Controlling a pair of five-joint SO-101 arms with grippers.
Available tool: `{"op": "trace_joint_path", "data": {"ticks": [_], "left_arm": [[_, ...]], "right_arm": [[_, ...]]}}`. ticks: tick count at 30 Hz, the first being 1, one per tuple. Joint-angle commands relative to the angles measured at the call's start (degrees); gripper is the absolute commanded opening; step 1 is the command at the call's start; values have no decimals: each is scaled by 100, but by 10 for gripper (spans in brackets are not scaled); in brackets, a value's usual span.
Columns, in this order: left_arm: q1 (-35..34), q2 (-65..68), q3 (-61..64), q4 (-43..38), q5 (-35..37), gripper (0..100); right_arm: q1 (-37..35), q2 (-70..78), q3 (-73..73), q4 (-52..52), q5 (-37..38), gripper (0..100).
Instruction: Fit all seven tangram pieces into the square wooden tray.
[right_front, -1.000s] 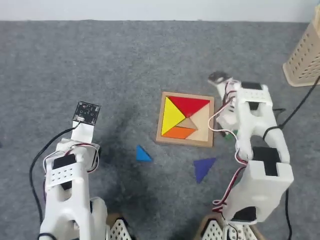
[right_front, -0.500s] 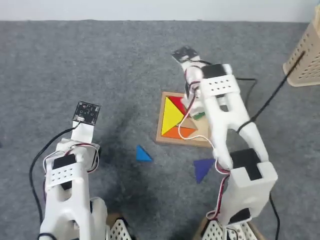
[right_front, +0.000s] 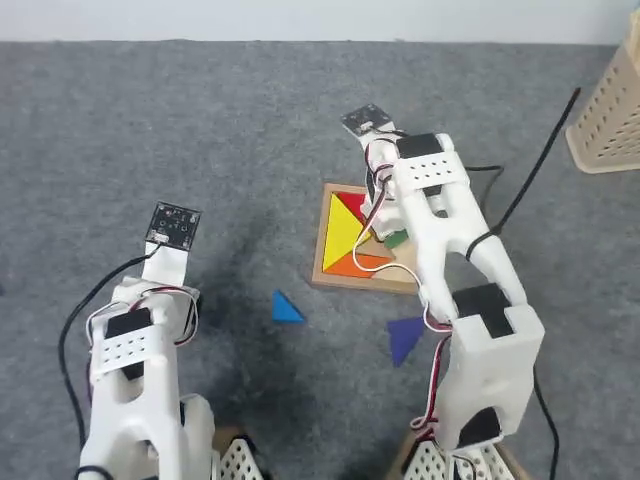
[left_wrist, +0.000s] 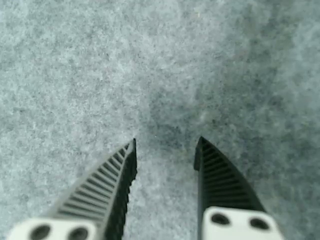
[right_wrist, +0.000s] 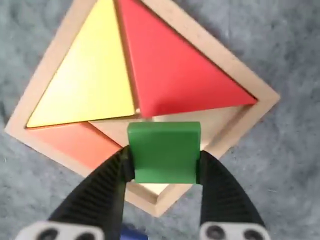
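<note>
Three pieces sit in the tray (right_front: 367, 284), the right gripper (right_wrist: 164, 164) has its fingers (right_wrist: 100, 192) clamped on the green square (right_wrist: 164, 150) over the bare gap, the left gripper (left_wrist: 165, 148) is spread open holding nothing, and a slightly twisted drop could prop it on the red triangle (right_wrist: 175, 65).

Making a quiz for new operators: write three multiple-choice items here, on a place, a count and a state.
1. Where is the green square? A in the right claw, over the tray; B seated flat in the tray; C in a person's hand.
2. How many blue triangles lie on the carpet? A one; B two; C three.
3. The left claw is: A open; B shut, empty; C shut on a piece.
Answers: A, the claw pinches it over the tray; B, both lie outside the tray; A, a clear gap shows.
</note>
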Motion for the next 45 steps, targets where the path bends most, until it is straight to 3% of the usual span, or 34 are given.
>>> {"op": "trace_joint_path", "data": {"ticks": [1, 12, 14, 18, 20, 30, 38, 45], "left_arm": [[18, -167, -31, -114, 88, 174], [18, -167, -31, -114, 88, 174], [18, -167, -31, -114, 88, 174], [18, -167, -31, -114, 88, 174], [18, -167, -31, -114, 88, 174], [18, -167, -31, -114, 88, 174], [18, -167, -31, -114, 88, 174], [18, -167, -31, -114, 88, 174]], "right_arm": [[-66, -145, -316, -57, 53, 202], [-31, -154, -316, 40, 53, 225], [40, -127, -316, -13, 53, 182], [312, -110, -308, -154, 9, 0], [409, -101, -273, -136, 9, 33], [374, 690, -158, -426, 9, 6], [-22, 769, -316, -435, 9, 6], [-101, -92, -905, 479, -352, 9]]}}
